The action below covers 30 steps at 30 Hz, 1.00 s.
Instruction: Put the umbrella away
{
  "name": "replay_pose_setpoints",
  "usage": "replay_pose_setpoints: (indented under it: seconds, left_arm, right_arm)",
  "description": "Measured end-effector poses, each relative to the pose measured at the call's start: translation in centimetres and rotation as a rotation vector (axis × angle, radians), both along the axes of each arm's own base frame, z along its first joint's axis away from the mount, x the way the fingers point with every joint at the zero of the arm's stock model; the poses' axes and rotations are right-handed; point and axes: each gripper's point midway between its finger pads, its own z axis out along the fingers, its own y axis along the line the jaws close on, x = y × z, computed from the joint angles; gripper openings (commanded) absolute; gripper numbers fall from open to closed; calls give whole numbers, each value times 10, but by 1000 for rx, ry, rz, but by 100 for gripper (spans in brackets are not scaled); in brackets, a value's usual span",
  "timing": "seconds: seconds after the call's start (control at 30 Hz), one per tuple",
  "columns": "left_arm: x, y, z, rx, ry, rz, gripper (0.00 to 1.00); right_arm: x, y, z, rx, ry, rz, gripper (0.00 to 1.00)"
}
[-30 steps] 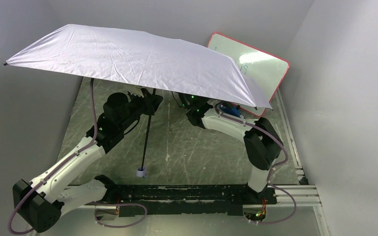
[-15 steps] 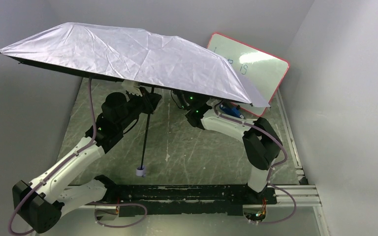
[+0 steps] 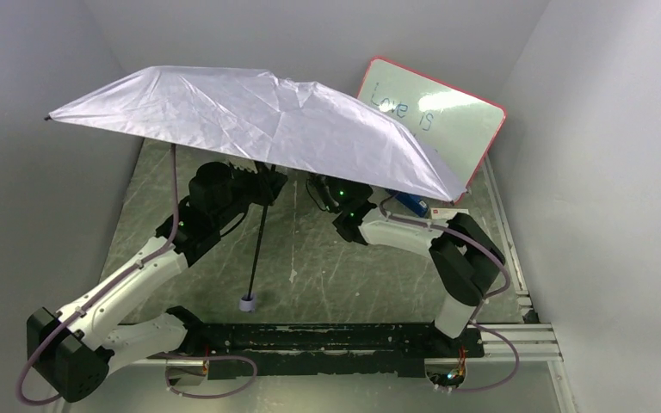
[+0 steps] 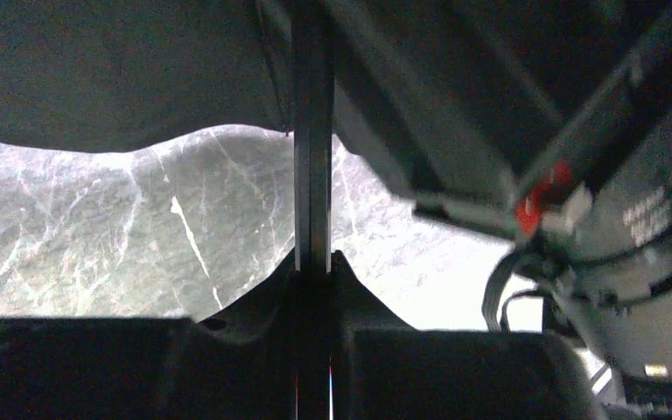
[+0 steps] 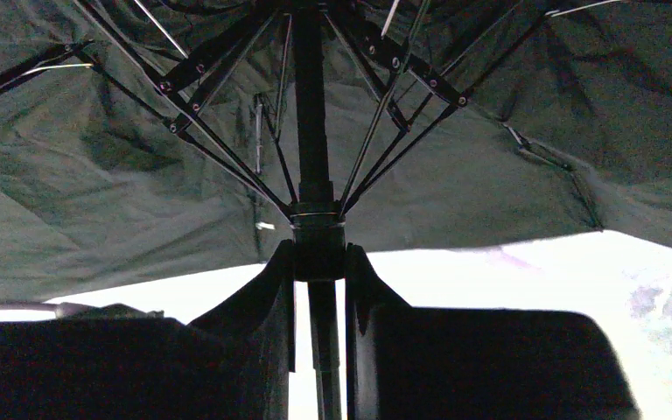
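The umbrella (image 3: 258, 125) is open, its lavender canopy spread over the back of the table. Its black shaft (image 3: 258, 232) slants down to the pale handle (image 3: 246, 301) near the table's front. My left gripper (image 3: 264, 182) is shut on the shaft just under the canopy; in the left wrist view (image 4: 313, 258) the shaft (image 4: 312, 175) runs up between the fingers. My right gripper (image 5: 318, 254) is shut on the umbrella's runner (image 5: 318, 229), where the metal ribs (image 5: 219, 140) meet under the black lining. In the top view its jaws are hidden under the canopy.
A red-framed whiteboard (image 3: 447, 107) leans at the back right. A blue eraser (image 3: 410, 203) lies below it. White walls stand close on the left, back and right. The right arm's wrist (image 4: 639, 236) is close beside the left gripper.
The canopy's left edge has drawn in to the right and its centre now sits lower. The right arm has come lower and nearer. The left gripper keeps its hold; the right has just closed.
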Motion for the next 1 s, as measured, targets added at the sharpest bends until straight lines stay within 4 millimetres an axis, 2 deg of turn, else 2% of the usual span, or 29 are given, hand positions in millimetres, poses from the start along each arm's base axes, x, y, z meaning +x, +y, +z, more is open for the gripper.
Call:
replay_pose_setpoints:
  seconds: [0.17,0.3,0.43,0.5,0.57,0.6,0.67,0.8,1.0]
  left_arm:
    - [3,-1,-1,2,1,8,5]
    - [5,-1,-8,15,17,13,5]
    - [6,-3,-8,15,15,4,24]
    - [6,-5,-4,8,0,-7,36]
    - [3,-7,0,2,-13,-27,53]
    - [2,-7,1,2,-18,-36,68]
    - [-3,-9,3,-12,-23,-58,81]
    - [-13,-12,-2,-30,-8,-96,85]
    - [-25,-17,-16,-46,39,-145,68]
  right_arm:
    - [-24,9,-25,-35,47,29,0]
    - [-27,10,-34,-48,71,20,0]
    - [-24,6,-32,-72,88,-15,0]
    - [-20,6,-27,-89,97,-34,0]
    - [-14,4,-17,-85,99,-56,0]
    - [-12,2,-13,-82,99,-66,0]
    - [-4,-7,-4,-66,97,-95,0]
    - [10,-22,8,-40,91,-146,0]
    - [22,-36,13,-25,89,-190,0]
